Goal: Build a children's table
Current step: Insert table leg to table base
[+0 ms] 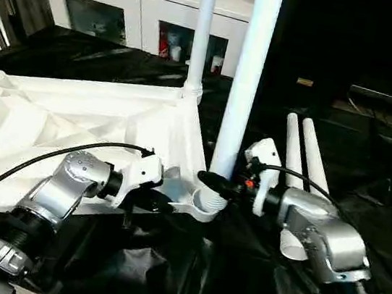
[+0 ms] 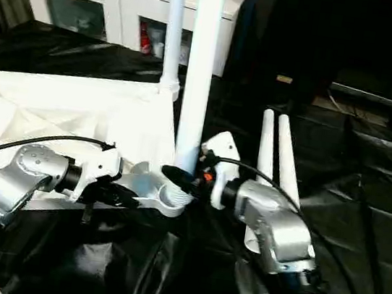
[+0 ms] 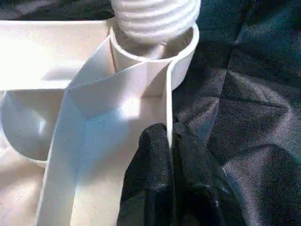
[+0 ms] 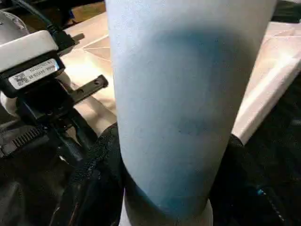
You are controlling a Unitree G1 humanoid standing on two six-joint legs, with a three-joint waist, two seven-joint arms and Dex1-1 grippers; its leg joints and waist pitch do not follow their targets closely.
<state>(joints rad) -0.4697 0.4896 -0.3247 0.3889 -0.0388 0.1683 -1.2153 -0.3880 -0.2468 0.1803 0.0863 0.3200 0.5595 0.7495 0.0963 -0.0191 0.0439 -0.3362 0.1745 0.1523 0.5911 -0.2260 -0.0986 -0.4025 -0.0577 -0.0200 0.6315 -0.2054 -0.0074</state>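
One leg [image 1: 246, 88] between right gripper [image 1: 214, 185] fingers

A white tube leg [image 4: 183, 108] is clasped between the right gripper's [image 4: 164, 188] black fingers [image 4: 94, 183].

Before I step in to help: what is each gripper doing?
Left gripper: shut on the tabletop rim.
Right gripper: shut on the near upright leg.

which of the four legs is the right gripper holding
The upright leg in the near corner socket; the right gripper clamps its base. Another stands at the far corner; two lie flat.
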